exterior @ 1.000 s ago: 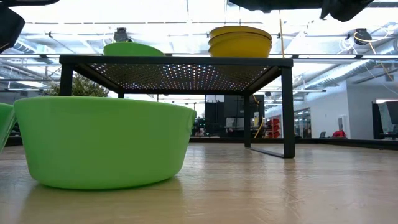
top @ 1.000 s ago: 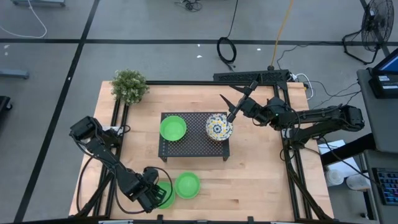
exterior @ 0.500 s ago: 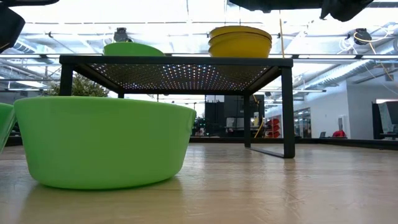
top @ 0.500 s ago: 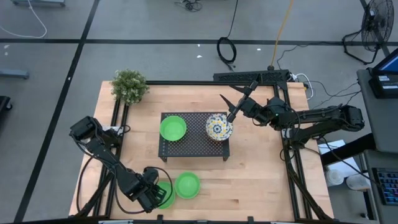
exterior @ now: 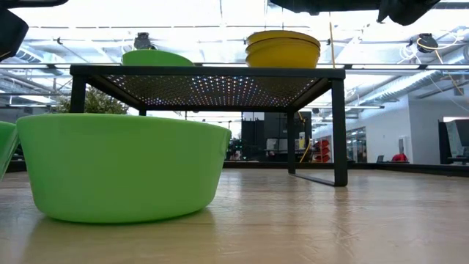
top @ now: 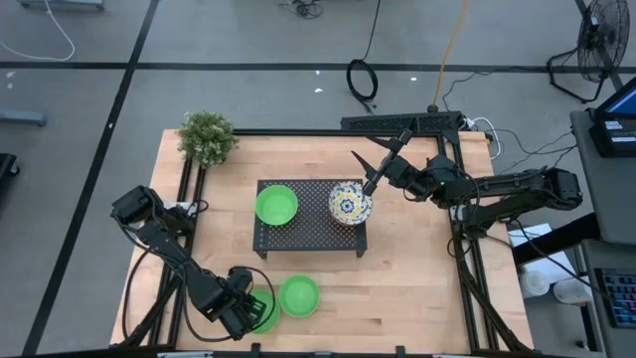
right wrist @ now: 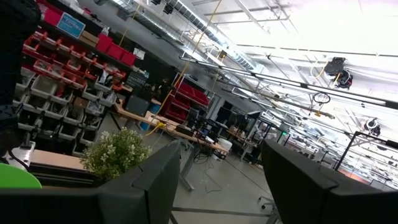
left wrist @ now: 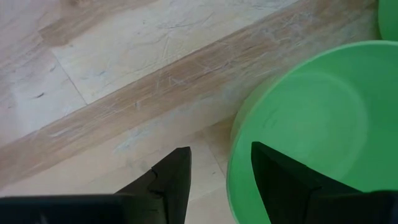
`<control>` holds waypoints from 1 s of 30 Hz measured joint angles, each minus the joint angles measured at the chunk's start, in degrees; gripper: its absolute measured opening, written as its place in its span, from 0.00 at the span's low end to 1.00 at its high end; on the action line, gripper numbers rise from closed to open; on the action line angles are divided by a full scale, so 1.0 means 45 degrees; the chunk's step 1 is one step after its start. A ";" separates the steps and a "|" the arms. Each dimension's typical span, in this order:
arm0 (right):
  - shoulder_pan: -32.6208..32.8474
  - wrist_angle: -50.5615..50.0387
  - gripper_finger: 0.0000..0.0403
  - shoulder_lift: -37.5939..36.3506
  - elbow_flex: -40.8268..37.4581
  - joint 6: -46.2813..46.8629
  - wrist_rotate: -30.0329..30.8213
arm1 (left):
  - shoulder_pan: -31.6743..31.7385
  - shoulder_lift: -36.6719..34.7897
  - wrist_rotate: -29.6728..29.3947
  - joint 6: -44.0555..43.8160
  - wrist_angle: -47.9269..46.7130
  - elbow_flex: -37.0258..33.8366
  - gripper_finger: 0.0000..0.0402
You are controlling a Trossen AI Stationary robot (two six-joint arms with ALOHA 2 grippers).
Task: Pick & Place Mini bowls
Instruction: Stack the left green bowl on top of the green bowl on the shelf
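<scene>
Item: my left pincer [left wrist: 219,180], half open, straddling green bowl [left wrist: 311,130] rim, nothing held. Risk: thin-wall grip slips, nudges neighbour bowl [top: 299,295].

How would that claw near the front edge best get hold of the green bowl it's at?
Probably by the rim, from above. The green bowl sits upright and open, and its thin wall suits a pinch. The left gripper is open with one finger inside the rim and one outside, straddling the wall on the side away from the other green bowl.
</scene>
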 joint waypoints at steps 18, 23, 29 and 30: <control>0.0000 0.0000 0.53 0.0000 0.0000 0.0000 0.0000 | 0.0442 -0.0350 0.0675 0.0365 0.0010 0.0000 0.43; 0.0000 0.0000 0.53 0.0000 0.0000 0.0000 0.0000 | 0.0437 -0.0345 0.0678 0.0364 0.0010 0.0000 0.43; 0.0000 0.0000 0.53 0.0000 0.0000 0.0000 0.0000 | 0.0437 -0.0345 0.0670 0.0131 0.0010 0.0000 0.43; 0.0000 -0.0001 0.53 0.0000 0.0000 0.0000 0.0000 | 0.0437 -0.0345 0.0670 0.0141 0.0015 0.0000 0.43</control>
